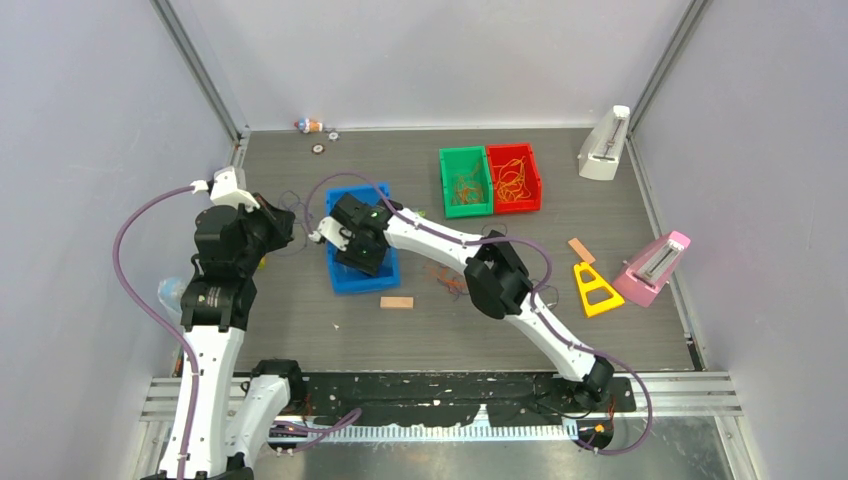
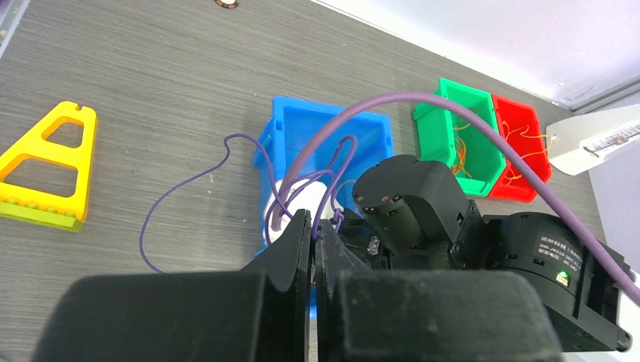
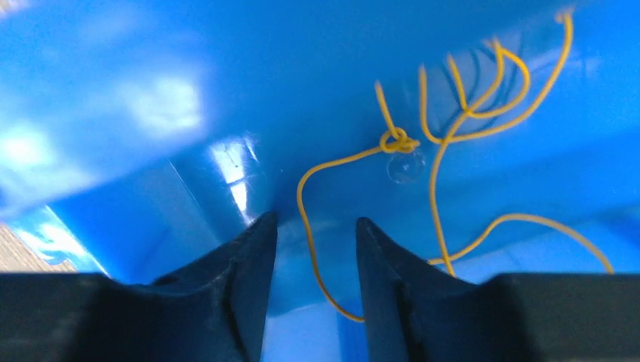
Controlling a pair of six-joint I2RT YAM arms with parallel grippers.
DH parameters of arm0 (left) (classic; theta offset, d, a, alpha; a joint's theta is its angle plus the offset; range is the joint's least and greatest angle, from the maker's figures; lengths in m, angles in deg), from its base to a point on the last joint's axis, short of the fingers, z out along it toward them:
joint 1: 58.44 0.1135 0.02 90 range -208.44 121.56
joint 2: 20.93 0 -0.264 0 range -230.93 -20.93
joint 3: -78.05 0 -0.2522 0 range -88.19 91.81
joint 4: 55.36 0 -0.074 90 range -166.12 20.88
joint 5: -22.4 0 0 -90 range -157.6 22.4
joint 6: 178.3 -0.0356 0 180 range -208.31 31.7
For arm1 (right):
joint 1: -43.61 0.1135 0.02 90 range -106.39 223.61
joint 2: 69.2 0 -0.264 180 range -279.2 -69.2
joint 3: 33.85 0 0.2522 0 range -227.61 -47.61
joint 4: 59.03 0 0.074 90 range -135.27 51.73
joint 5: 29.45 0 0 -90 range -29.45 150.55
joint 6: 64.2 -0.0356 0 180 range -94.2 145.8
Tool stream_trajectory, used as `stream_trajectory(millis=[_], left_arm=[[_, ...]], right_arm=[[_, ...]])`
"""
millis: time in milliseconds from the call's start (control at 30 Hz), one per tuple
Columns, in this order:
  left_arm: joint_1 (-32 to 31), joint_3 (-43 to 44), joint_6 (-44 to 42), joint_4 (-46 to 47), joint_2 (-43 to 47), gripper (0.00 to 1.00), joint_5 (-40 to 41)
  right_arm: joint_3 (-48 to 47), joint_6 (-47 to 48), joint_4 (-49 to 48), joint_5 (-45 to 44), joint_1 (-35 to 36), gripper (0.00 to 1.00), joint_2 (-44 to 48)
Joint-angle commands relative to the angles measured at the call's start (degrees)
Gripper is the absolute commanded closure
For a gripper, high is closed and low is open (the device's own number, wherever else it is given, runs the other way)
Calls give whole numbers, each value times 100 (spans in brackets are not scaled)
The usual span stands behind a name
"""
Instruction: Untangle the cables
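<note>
Yellow cable [image 3: 302, 204] runs between the half-spread right fingers [image 3: 253, 256] in the blue bin [image 3: 151, 113]; close on it short of the knot [image 3: 398, 142]. Left fingers [image 2: 302, 245] pinch purple cable [image 2: 143, 234]; hold it taut.

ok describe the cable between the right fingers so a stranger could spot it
Start at the blue bin mid-table. The right fingers reach into it, and a yellow cable inside runs between them. Unlike the purple cable trailing outside the bin, it carries one tight knot.

Left claw [image 2: 315, 226] pinches purple cable [image 2: 202, 175] beside blue bin [image 2: 302, 121].
</note>
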Motion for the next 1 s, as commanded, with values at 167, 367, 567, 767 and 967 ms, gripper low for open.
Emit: stream_trajectory(millis=[167,367,567,767,967], left_arm=[[36,292,-79,101,51,100,-54],[36,475,-73,33,16,100,-55],[36,647,39,55,-200,100,-462],[-143,1056,236,205,-614,100,-933],[-985,1332,312,526,-1196,100,-543]], right_arm=[[141,79,-300,-382,102,94,663],[192,-137,-1102,-473,9,95,1881],[170,-481,-1440,-644,-190,95,2881],[178,-1321,-1499,-693,-753,95,3859],[-335,-2168,-1484,-270,-1749,95,4675]])
